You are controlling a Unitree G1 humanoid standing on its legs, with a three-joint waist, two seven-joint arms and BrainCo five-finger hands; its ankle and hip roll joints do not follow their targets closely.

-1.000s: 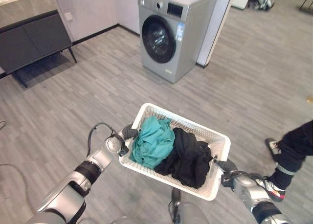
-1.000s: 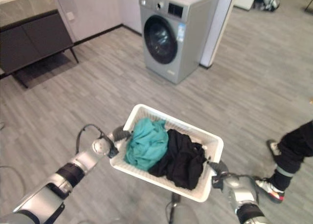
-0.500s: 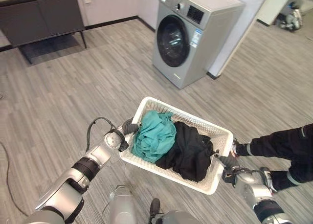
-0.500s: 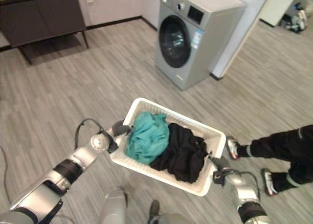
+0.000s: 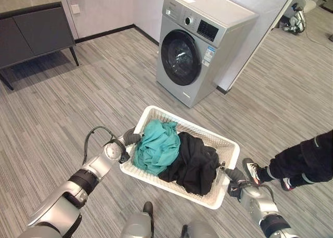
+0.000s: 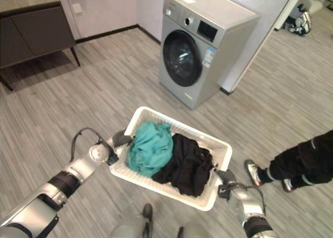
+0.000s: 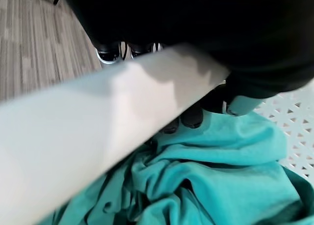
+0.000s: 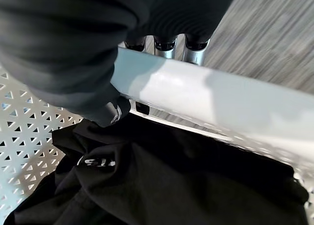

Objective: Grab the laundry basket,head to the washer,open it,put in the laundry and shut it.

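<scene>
The left hand has its dark-tipped fingers curled over the white rim of the laundry basket at one short end, the tips tucked down inside against a teal garment. At the opposite short end the right hand does the same, fingers hooked round the rim from outside and the thumb pressing on the inner side, just above a black garment. Held between the two hands, the basket hangs in front of the robot above the grey wood-plank floor, its perforated walls showing white around the load. The teal piece lies bunched toward the left hand, the black one heaped beside it toward the right, touching it. Beyond the basket stands a silver front-loading washer against the wall, its round dark door closed. A dark low cabinet sits well apart to the left. A person's dark-trousered legs and sneakers stand near the right hand.
</scene>
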